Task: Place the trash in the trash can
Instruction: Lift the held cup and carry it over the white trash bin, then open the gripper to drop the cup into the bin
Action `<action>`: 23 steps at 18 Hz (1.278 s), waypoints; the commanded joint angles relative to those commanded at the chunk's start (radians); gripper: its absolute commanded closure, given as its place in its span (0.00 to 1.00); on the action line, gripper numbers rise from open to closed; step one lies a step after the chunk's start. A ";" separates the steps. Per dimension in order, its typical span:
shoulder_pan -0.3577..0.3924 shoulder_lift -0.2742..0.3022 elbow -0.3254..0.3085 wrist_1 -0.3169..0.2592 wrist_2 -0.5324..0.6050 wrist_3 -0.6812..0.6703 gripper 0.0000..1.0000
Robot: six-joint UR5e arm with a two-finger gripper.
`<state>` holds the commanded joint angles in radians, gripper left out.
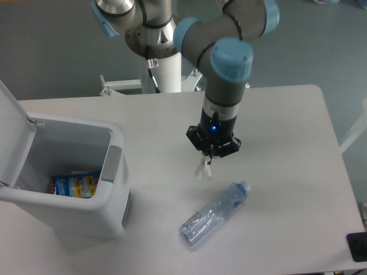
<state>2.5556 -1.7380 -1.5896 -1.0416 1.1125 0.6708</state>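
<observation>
My gripper [208, 158] hangs over the middle of the table, pointing down and shut on a small crumpled white wrapper [202, 168], one piece of the trash, which dangles just below the fingers and above the tabletop. The other piece of trash, a crushed clear plastic bottle [215, 212] with a pale blue cap, lies flat on the table below and slightly right of the gripper. The white trash can [112, 189] stands at the left with its lid [12, 123] flipped up and its mouth open, well left of the gripper.
Inside the can lies a blue and yellow packet [76, 185]. A dark object [358, 246] sits at the table's right front corner. The arm's base column [166, 74] rises behind the table's far edge.
</observation>
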 joint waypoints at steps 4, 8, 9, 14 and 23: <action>-0.017 -0.001 0.095 0.008 -0.080 -0.132 1.00; -0.064 0.005 0.129 0.011 -0.095 -0.169 1.00; -0.072 0.017 0.128 0.011 -0.108 -0.172 1.00; -0.193 0.049 0.114 0.011 -0.099 -0.221 1.00; -0.290 0.061 0.086 0.020 -0.095 -0.220 0.00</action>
<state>2.2657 -1.6766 -1.5033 -1.0216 1.0170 0.4510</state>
